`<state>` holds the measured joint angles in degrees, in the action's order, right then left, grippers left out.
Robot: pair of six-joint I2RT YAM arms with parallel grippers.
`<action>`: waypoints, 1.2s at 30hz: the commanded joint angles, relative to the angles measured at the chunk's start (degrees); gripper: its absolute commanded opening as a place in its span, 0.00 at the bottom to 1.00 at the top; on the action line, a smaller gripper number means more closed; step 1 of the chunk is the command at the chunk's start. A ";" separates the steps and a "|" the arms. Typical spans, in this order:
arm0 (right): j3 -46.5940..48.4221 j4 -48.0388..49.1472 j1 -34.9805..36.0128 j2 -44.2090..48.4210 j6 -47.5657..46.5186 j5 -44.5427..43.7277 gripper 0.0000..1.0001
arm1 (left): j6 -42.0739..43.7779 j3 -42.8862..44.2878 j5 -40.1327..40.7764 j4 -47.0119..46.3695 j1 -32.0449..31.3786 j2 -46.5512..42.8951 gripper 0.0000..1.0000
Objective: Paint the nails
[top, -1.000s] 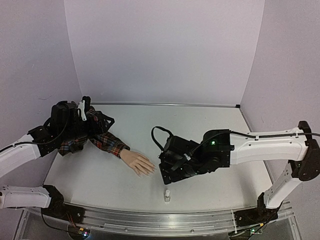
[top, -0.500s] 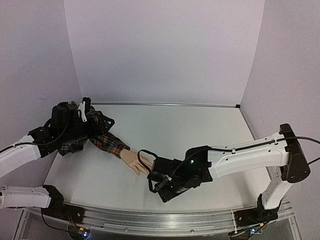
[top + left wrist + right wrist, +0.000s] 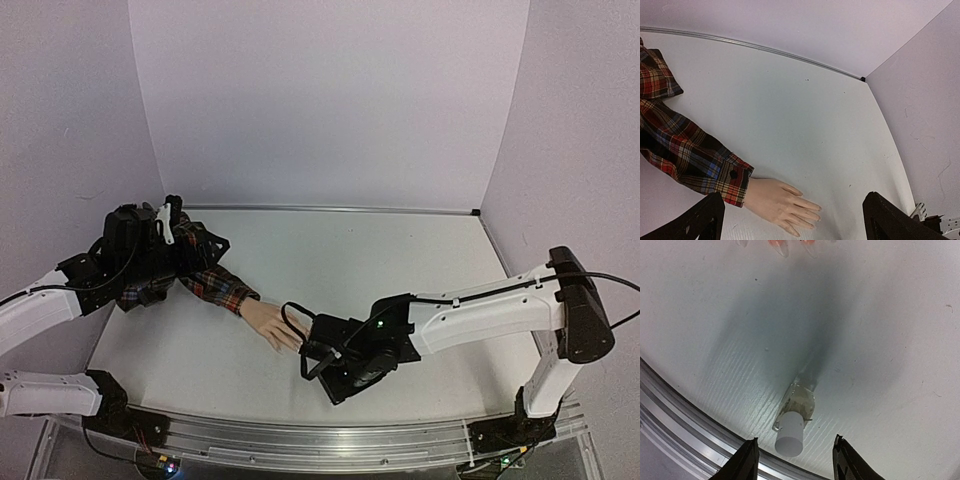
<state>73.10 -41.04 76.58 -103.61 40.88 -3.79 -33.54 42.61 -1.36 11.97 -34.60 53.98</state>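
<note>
Right claw (image 3: 795, 460) hangs directly over the small white-capped bottle (image 3: 790, 437). Its jaws are apart, one on each side of the cap, neither touching.

The bottle stands upright on the table (image 3: 400, 250), long axis pointing up at the claw, just off the fingertips of the mannequin hand (image 3: 262, 322).

The nails (image 3: 780, 247) lie just beyond the bottle.

Left claw (image 3: 795, 215) is spread wide and empty at the hand's sleeve end. Judged the farther arm.
</note>
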 commanded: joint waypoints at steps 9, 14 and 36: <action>2.89 -1.10 -1.52 -2.22 -3.16 5.62 0.41 | -0.30 1.70 0.55 -0.57 -0.53 0.88 1.00; 3.86 -2.16 -1.50 -2.64 -3.77 4.27 0.41 | -0.11 1.69 0.61 -0.31 -0.56 0.79 1.00; 6.60 -5.21 -1.49 -4.71 -5.15 2.15 0.29 | -0.21 1.07 0.81 0.19 -0.65 -0.09 1.00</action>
<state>77.88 -44.86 74.91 -106.94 36.14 -0.14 -33.52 42.61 -1.30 12.16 -34.94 54.72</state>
